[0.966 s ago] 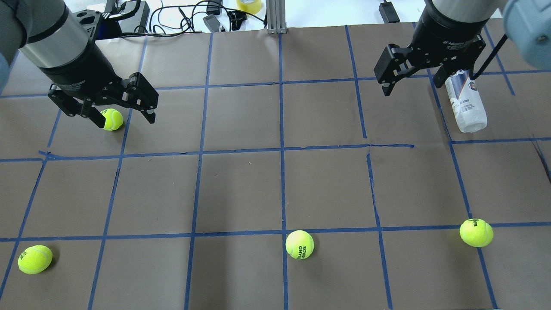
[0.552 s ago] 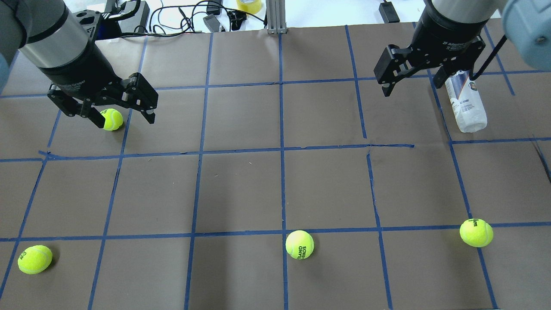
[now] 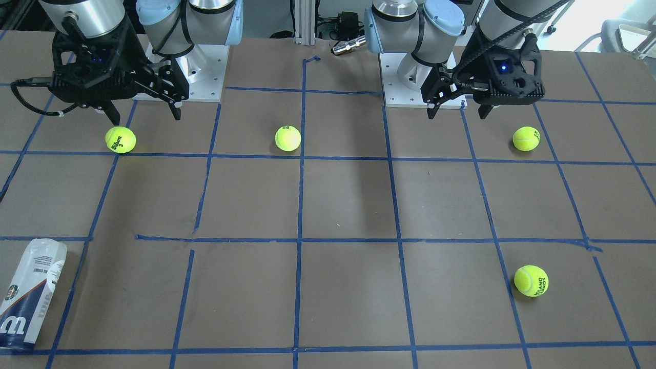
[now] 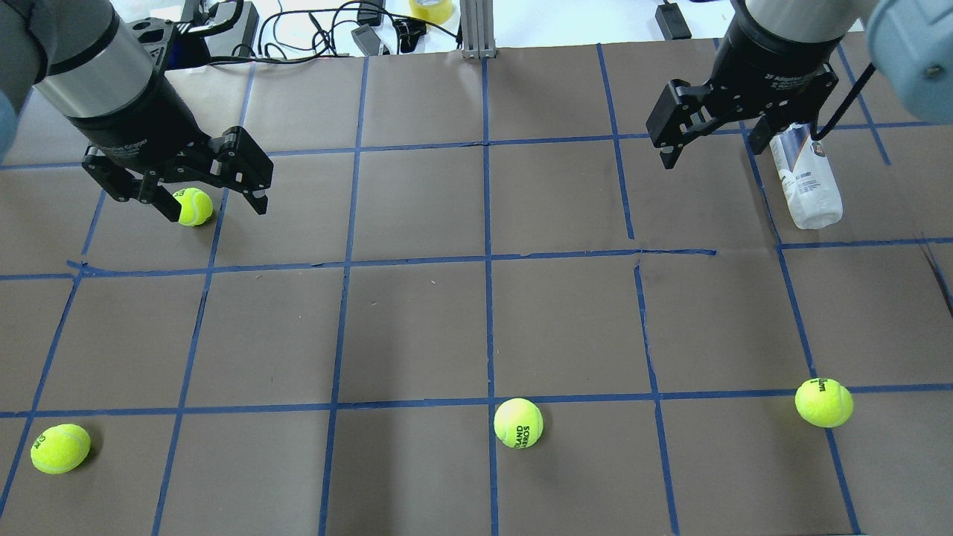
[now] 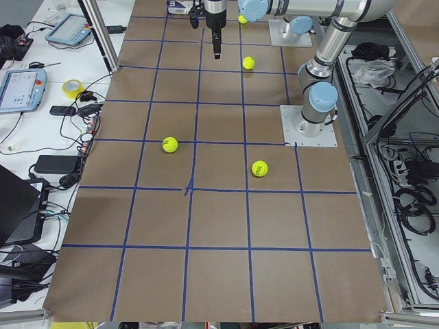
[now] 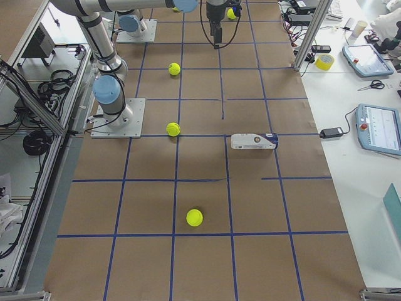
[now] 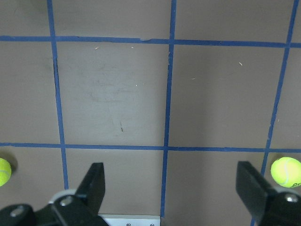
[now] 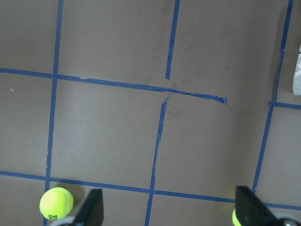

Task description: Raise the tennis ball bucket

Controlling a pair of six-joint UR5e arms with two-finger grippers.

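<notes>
The tennis ball bucket [image 4: 808, 182] is a clear tube with a white and navy label. It lies on its side at the far right of the table. It also shows in the front view [image 3: 31, 292], in the right side view [image 6: 254, 141] and at the edge of the right wrist view [image 8: 297, 70]. My right gripper [image 4: 713, 152] is open and empty, held high above the table, apart from the bucket [image 3: 145, 117] [image 8: 170, 207]. My left gripper [image 4: 195, 199] is open and empty, high over the left side [image 3: 457, 114] [image 7: 172, 188].
Several yellow-green tennis balls lie on the brown, blue-taped table: one under the left gripper [image 4: 193, 206], one near left [image 4: 60, 448], one near centre [image 4: 518, 423], one near right [image 4: 823, 402]. Cables and a tape roll [image 4: 430, 9] lie beyond the far edge.
The right gripper has not moved. The left arm, the bucket and the balls have not moved.
</notes>
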